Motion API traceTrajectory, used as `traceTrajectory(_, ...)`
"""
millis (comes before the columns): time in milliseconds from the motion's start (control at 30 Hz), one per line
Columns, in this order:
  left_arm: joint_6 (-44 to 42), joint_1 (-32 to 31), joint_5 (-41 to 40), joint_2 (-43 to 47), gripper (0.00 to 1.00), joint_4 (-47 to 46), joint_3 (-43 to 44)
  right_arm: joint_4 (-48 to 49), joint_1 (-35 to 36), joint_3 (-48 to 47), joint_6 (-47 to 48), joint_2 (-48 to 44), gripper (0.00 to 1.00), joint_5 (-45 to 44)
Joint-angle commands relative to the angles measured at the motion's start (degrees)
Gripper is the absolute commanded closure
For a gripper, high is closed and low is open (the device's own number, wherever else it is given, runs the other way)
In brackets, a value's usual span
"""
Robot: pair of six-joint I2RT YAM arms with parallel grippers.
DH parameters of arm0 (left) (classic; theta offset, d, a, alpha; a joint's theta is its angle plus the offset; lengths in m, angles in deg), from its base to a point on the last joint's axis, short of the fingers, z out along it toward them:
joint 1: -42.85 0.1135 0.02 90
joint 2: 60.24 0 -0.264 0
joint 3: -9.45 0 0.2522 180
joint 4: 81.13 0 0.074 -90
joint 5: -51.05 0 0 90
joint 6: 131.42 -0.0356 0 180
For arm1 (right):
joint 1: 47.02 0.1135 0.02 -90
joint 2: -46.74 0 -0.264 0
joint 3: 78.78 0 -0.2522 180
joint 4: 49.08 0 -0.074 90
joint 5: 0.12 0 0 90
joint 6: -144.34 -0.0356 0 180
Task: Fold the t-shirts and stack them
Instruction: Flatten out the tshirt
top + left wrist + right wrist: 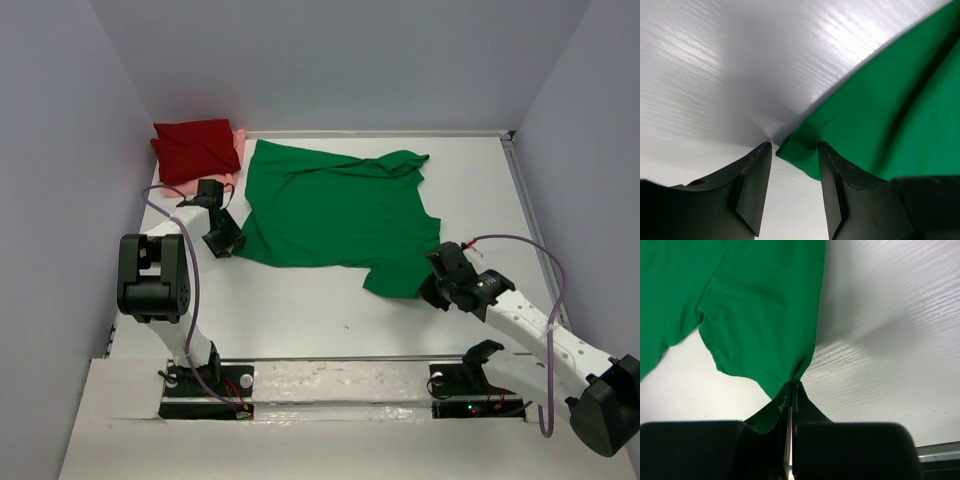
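White wood-grain worktop (300,310) enclosed by pale grey walls (60,150), with the green t-shirt (335,215) spread flat at its centre and the dark red t-shirt (195,148) lying folded on the salmon pink t-shirt (238,145) in the far left corner. Left gripper (222,243), jaws partly apart, straddles the green t-shirt's near left corner without pinching it. Right gripper (437,280), jaws closed, clamps the cloth at the near right corner.

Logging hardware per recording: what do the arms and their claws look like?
The left arm and right arm have white links, black joint blocks and a thin purple cable each. Left claw and right claw are black, with two tapering fingers.
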Motion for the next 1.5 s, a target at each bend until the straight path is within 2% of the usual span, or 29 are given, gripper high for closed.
traceTrajectory(0, -0.38, 0.66, -0.03, -0.53, 0.46, 0.02, 2.30, -0.60, 0.38, -1.57, -0.27, -0.79, 1.00, -0.59)
traceTrajectory(133, -0.56, 0.84, 0.32, -0.70, 0.47, -0.07, 2.38, -0.42, 0.38, -1.31, -0.27, -1.05, 1.00, -0.59)
traceTrajectory(167, -0.47, 0.84, 0.33, -0.62, 0.51, -0.15, 2.21, -0.25, 0.38, -1.22, -0.36, -1.14, 1.00, -0.51)
traceTrajectory(200, -0.73, 0.84, 0.59, -0.44, 0.56, -0.41, 2.04, -0.25, 0.38, -1.22, -0.45, -1.14, 1.00, -0.51)
traceTrajectory(233, -0.74, 0.92, 0.68, -0.18, 0.69, -0.59, 1.77, -0.07, 0.38, -1.13, -0.45, -1.23, 1.00, -0.24)
traceTrajectory(300, -0.91, 0.84, 1.64, 0.18, 0.83, -0.85, 1.33, -0.07, 0.38, -1.05, -0.45, -1.23, 1.00, -0.33)
traceTrajectory(333, -1.00, 0.92, 1.73, 0.52, 0.96, -1.03, 1.07, -0.16, 0.38, -0.96, -0.36, -1.23, 1.00, -0.33)
traceTrajectory(367, -1.00, 0.84, 1.91, 0.53, 1.00, -1.03, 0.89, -0.07, 0.38, -0.96, -0.45, -1.05, 1.00, -0.42)
traceTrajectory(600, -1.53, 0.75, 0.25, 5.53, 1.00, -0.42, -0.69, 0.02, 0.38, -1.40, 0.34, 0.18, 1.00, -1.82)
traceTrajectory(733, -1.79, -1.36, -4.85, 17.45, 1.00, 1.68, -1.48, -1.47, 0.38, -7.08, 4.20, 2.81, 1.00, -6.73)
traceTrajectory(833, -1.79, -3.82, -10.02, 23.27, 1.00, 5.63, 0.88, -2.53, 0.38, -12.28, 8.33, 5.79, 1.00, -13.58)
traceTrajectory(867, -2.23, -4.17, -10.92, 26.51, 1.00, 6.60, 1.67, -2.79, 0.38, -16.04, 10.95, 6.76, 1.00, -17.26)
traceTrajectory(967, -3.45, -4.53, -12.86, 30.40, 1.00, 10.47, 5.80, -3.06, 0.38, -24.47, 13.86, 10.97, 1.00, -21.06)
traceTrajectory(1100, -3.99, -4.53, -13.21, 31.47, 1.00, 14.69, 11.69, -2.36, 0.38, -35.65, 23.00, 16.95, 1.00, -26.42)
traceTrajectory(1267, -3.90, -4.53, -13.56, 31.47, 1.00, 15.93, 17.84, -1.57, -4.53, -49.80, 36.07, 24.16, 1.00, -30.72)
traceTrajectory(1300, -3.81, -4.53, -13.30, 31.20, 1.00, 16.10, 18.72, -1.04, -5.24, -52.00, 36.11, 24.17, 1.00, -30.74)
traceTrajectory(1333, -3.90, -4.53, -13.04, 30.85, 1.00, 16.28, 19.86, -0.17, -6.12, -54.20, 40.81, 25.65, 1.00, -32.39)
traceTrajectory(1367, -4.25, -4.53, -12.77, 30.33, 1.00, 16.46, 22.05, 1.58, -8.22, -59.00, 45.91, 26.54, 1.00, -32.24)
traceTrajectory(1467, -6.62, -4.61, -12.16, 29.18, 1.00, 16.72, 27.59, 3.53, -13.06, -69.83, 52.88, 30.05, 1.00, -29.79)
